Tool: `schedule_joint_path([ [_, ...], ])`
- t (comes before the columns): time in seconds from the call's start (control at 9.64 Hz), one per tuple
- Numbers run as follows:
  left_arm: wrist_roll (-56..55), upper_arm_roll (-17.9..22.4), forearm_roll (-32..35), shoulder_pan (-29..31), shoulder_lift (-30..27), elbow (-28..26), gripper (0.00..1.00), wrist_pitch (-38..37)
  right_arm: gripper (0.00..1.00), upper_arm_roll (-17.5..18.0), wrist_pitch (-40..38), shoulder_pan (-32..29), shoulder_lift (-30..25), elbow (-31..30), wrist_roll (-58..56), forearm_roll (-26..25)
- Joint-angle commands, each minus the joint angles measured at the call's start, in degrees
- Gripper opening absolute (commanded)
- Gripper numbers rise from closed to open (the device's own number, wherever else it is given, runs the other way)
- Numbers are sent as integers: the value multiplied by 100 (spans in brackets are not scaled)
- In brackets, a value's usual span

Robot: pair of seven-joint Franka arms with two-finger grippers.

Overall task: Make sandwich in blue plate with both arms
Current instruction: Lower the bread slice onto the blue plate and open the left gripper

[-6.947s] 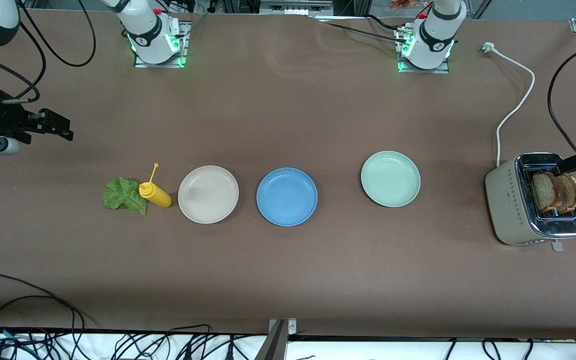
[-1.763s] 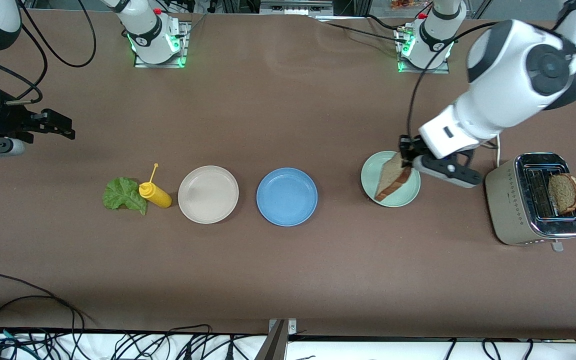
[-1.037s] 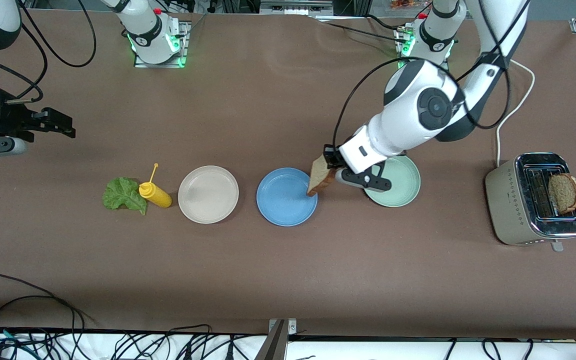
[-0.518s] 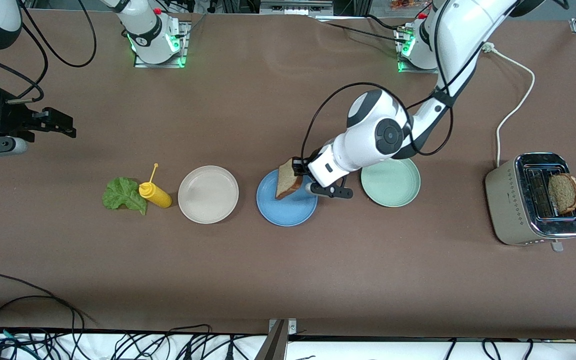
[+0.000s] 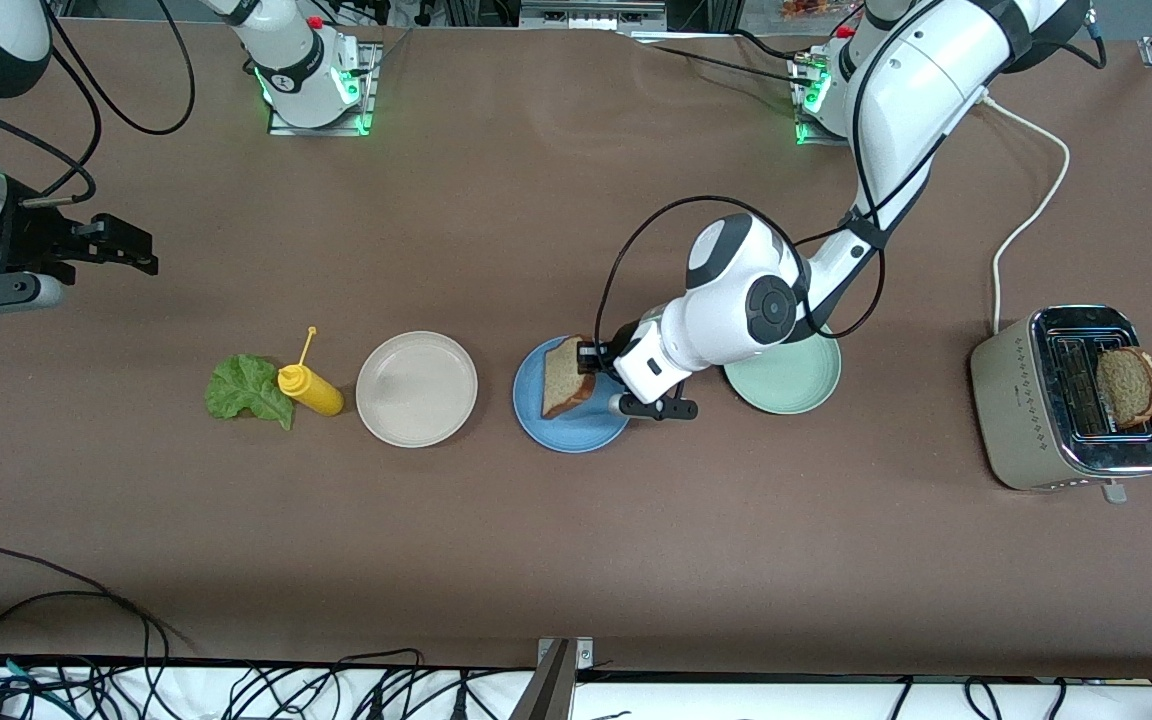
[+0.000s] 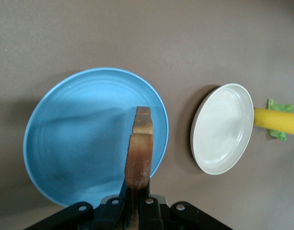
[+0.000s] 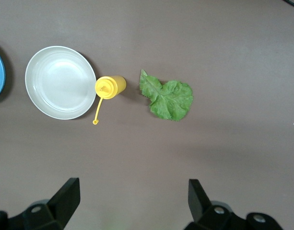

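since half a second ago your left arm's black two-finger gripper [image 5: 591, 362] has dropped lower over the round sky-blue plate [image 5: 536, 425], and the square brown wholegrain bread slice [image 5: 564, 376] it carries now sits lower over the plate's middle, on edge and tilted; you cannot tell whether its bottom edge touches the plate. the jaws are pressed together, pinching the slice by its crust, as the left wrist view shows with the bread slice [image 6: 138, 148] standing edge-on above the blue plate [image 6: 65, 143]. your right arm's black gripper [image 7: 132, 199] has drifted only slightly and waits high over the table's right-arm end with its fingers spread wide and nothing between them [image 5: 126, 255]. nothing else has moved: the round beige plate [image 5: 416, 388] lies beside the blue one toward the right arm's end, then the yellow squeeze bottle [image 5: 310, 388] on its side, then the ruffled green lettuce leaf [image 5: 244, 388] just beyond it. the round pale green plate [image 5: 796, 378] lies beside the blue plate toward the left arm's end, partly under the arm. the beige toaster [image 5: 1066, 400] stands at that end with a second brown bread slice [image 5: 1128, 385] standing up out of a slot and its white cord [image 5: 1031, 200] loose on the brown table [image 5: 576, 560]. black cables [image 5: 236, 685] run along the table's near edge.
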Motion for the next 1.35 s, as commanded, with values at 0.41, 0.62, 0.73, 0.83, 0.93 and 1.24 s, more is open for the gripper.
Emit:
schedule_joint_path([
  [0.41,-151,179,-65,-25,78,170,95,221,100,0,-132,14,32,93,-57,17],
  [0.62,-229,373,100,-43,-194,65,100,151,100,-105,-132,-30,50,93,-75,17],
  [0.73,-674,443,493,-43,-361,-14,100,116,100,-115,-123,-39,85,93,-118,8],
  [0.83,-1122,453,1071,-17,-502,-58,100,-6,100,-115,-114,-108,163,102,-310,25],
  [0.93,-1483,444,1573,10,-651,-58,100,-260,100,-115,-114,-179,208,94,-634,26],
  [1.24,-1662,453,2288,220,-1301,-76,100,-1401,100,-150,-61,-372,348,102,-787,323],
])
